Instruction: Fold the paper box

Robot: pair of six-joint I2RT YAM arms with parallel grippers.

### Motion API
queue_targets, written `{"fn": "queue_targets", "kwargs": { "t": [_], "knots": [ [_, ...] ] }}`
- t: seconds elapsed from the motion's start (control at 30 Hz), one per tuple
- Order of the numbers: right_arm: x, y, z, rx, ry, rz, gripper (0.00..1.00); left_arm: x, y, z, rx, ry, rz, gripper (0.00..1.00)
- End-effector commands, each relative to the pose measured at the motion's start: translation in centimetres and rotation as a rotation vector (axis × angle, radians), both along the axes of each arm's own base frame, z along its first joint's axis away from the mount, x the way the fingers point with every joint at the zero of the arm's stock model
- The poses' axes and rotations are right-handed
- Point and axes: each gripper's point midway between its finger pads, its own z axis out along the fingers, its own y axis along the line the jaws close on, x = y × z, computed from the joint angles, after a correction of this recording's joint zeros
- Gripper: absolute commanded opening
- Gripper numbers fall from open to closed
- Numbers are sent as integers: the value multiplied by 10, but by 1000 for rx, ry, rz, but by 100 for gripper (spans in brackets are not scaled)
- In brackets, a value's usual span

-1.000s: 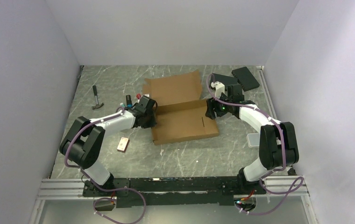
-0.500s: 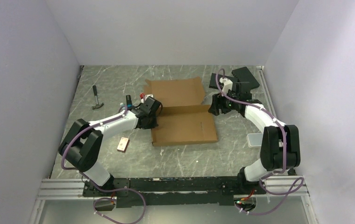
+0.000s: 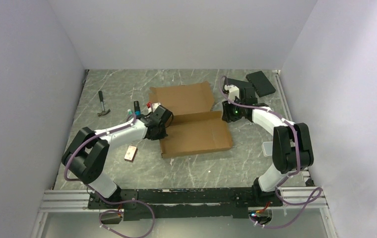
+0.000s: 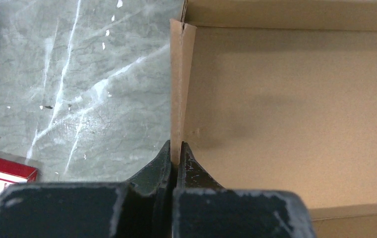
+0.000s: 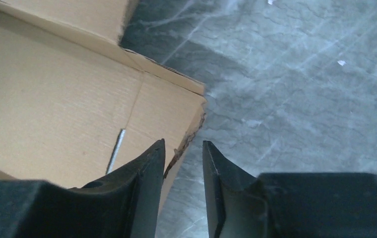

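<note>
The brown paper box (image 3: 196, 135) lies flat in the middle of the table, its lid panel (image 3: 181, 98) spread toward the back. My left gripper (image 3: 162, 129) is at the box's left edge. The left wrist view shows this gripper (image 4: 176, 148) shut on the upright left side wall (image 4: 181, 89), with the box floor (image 4: 285, 109) to its right. My right gripper (image 3: 224, 115) is at the box's back right corner. Seen from the right wrist, its jaws (image 5: 183, 148) stand apart astride the torn edge of the right side flap (image 5: 176, 106), without clamping it.
A hammer (image 3: 103, 105) lies at the back left. Small items (image 3: 138, 106) sit behind the left arm and a small red box (image 3: 131, 152) beside it. Black slabs (image 3: 261, 82) lie at the back right, and a grey tray (image 3: 270, 148) by the right arm.
The right gripper stayed near the box's back right corner and narrowed its jaws. The left gripper kept its hold, and the box shifted slightly.
</note>
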Motion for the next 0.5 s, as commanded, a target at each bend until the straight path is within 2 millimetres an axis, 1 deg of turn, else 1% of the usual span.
{"fn": "queue_targets", "kwargs": {
  "t": [0.0,0.1,0.2,0.33,0.47],
  "knots": [
    [13,-15,10,-18,-25,-49,31,8,2,19,-44,-88,60,0],
    [13,-18,9,-9,-20,-54,15,7,3,23,-63,-115,58,0],
    [13,-19,6,-2,-10,-58,5,7,2,27,-82,-140,43,0],
    [13,-20,1,29,16,-62,3,5,0,31,-108,-175,8,0],
    [12,-16,3,79,20,-46,3,4,-1,33,-124,-194,-6,0]
  ]
}}
